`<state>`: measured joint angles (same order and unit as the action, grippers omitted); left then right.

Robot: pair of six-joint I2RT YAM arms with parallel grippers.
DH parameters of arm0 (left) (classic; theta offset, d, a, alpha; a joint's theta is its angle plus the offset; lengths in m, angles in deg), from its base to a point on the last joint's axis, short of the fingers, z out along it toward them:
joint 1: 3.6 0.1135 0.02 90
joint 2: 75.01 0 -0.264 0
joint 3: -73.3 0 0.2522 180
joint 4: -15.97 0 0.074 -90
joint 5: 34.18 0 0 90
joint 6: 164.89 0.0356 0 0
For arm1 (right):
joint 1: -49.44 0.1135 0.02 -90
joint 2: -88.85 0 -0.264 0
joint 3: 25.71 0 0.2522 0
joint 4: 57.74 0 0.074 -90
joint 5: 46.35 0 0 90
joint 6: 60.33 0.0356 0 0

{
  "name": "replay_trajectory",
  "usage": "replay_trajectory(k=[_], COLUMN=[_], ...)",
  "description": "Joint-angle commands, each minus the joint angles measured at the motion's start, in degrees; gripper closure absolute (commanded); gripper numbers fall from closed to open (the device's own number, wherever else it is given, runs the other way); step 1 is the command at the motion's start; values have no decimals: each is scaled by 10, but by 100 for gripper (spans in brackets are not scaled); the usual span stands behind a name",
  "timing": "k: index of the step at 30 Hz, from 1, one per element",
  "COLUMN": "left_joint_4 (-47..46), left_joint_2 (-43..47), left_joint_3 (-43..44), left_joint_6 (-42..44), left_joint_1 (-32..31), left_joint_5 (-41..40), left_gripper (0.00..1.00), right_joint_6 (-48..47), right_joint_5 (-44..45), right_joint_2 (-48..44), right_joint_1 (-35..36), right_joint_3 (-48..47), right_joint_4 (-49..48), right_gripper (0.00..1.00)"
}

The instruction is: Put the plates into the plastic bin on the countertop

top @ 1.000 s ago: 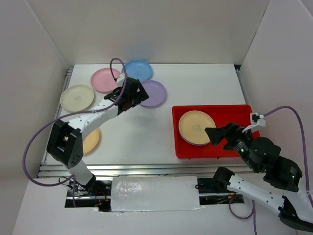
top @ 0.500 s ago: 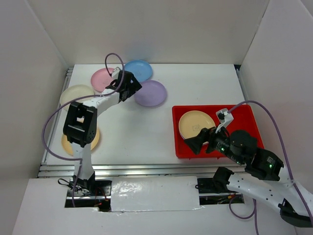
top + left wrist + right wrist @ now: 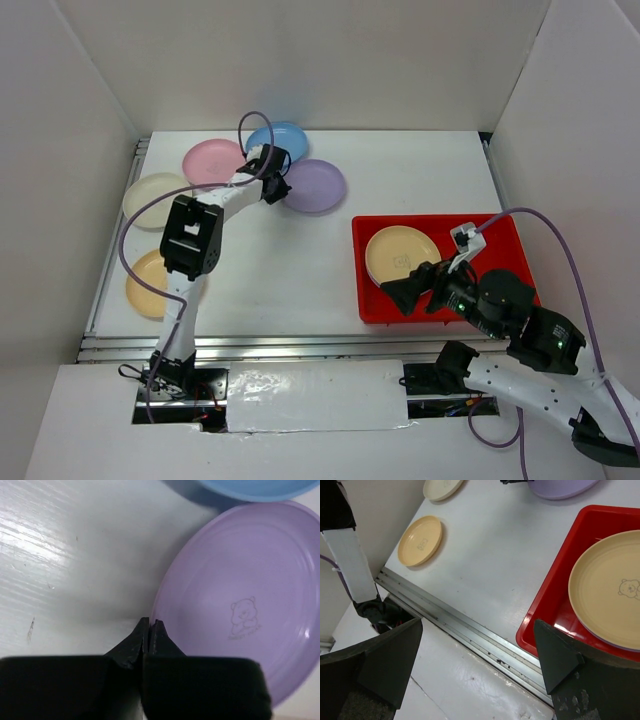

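On the counter (image 3: pixel 300 255), the plastic bin (image 3: pixel 450 224) sits front right with stacked plates (image 3: pixel 400 255) in its left half, at the back left the rearmost plate (image 3: pixel 292 138) lies between the left-hand plate (image 3: pixel 211 160) and the right-hand plate (image 3: pixel 320 187), and along the left edge the side plate (image 3: pixel 150 197) lies behind the nearest plate (image 3: pixel 142 285).

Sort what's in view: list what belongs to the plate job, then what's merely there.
Job:
purple plate
blue plate
pink plate
cream plate
orange plate
yellow plate, already in the bin
red bin
countertop

Merely there:
front rail
white walls
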<state>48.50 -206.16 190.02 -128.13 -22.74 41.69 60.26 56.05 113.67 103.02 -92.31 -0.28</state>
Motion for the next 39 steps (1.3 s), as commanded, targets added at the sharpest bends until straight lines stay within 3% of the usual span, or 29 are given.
replay_trajectory(k=[1, 8, 12, 16, 21, 23, 28, 37, 39], left_joint_4=[44, 9, -54, -22, 39, 89, 156, 153, 176], left_joint_2=[33, 296, 396, 426, 379, 328, 204, 122, 105], left_joint_3=[-45, -243, -266, -235, -147, -74, 33, 79, 108], left_joint_6=[-11, -3, 70, 100, 123, 136, 140, 129, 129], left_joint_1=[-4, -31, -50, -106, -200, -250, -322, -337, -337], left_joint_5=[-43, -97, 34, 77, 63, 44, 16, 34, 31], left_gripper=[100, 100, 100, 100, 100, 100, 100, 99, 88], right_joint_6=[3, 10, 18, 37, 106, 158, 192, 185, 177], right_joint_5=[24, 35, 46, 67, 159, 214, 256, 240, 232], right_joint_2=[-10, -12, -7, -17, -43, -71, -128, -99, -96], right_joint_1=[-2, -4, -4, -5, -5, -6, -7, -9, -11], right_joint_3=[-14, -12, -16, -21, -45, -56, -84, -137, -135], right_joint_4=[-18, -29, -34, -33, 1, 26, 62, 123, 118], right_gripper=[0, 0, 0, 0, 0, 0, 0, 0, 0])
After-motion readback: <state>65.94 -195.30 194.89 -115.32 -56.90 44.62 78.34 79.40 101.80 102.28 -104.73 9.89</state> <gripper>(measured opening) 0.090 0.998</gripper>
